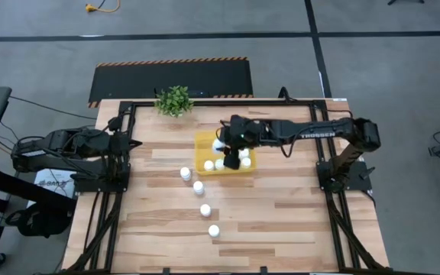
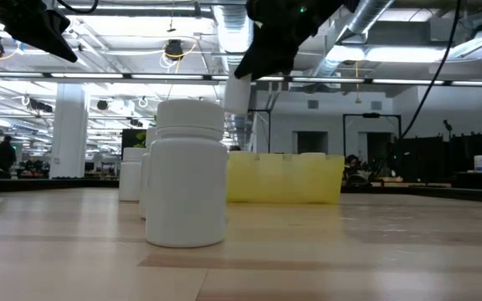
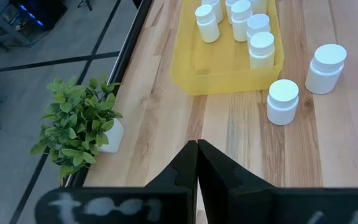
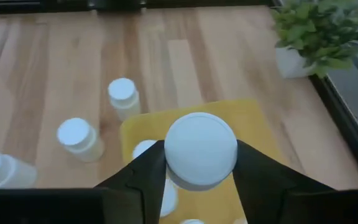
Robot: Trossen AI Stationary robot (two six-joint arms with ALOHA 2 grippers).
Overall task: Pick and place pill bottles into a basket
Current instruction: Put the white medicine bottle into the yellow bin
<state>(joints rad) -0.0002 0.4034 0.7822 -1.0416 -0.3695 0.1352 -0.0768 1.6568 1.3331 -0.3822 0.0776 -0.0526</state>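
Note:
My right gripper (image 1: pixel 221 142) is shut on a white pill bottle (image 4: pixel 201 149) above the far left part of the yellow tray (image 1: pixel 205 142). Several white bottles stand in the tray (image 1: pixel 219 163). Several more stand on the table in a row toward the near edge (image 1: pixel 198 186); the nearest fills the low view (image 2: pixel 187 171). My left gripper (image 3: pixel 196 165) is shut and empty at the table's left side (image 1: pixel 134 143). My right gripper pinches the bottle between its two fingers (image 4: pixel 145 171), on opposite sides just below the cap (image 4: pixel 201 177). The fingers slant down from the table's right side. The bottle hangs below the gripper (image 2: pixel 237 94), clear above the tray.
A small green plant in a white pot (image 1: pixel 174 99) stands at the table's far edge, left of the tray. Black frame rails (image 1: pixel 121 130) run along the table's sides. Bare wood lies right of the tray (image 1: pixel 296 183).

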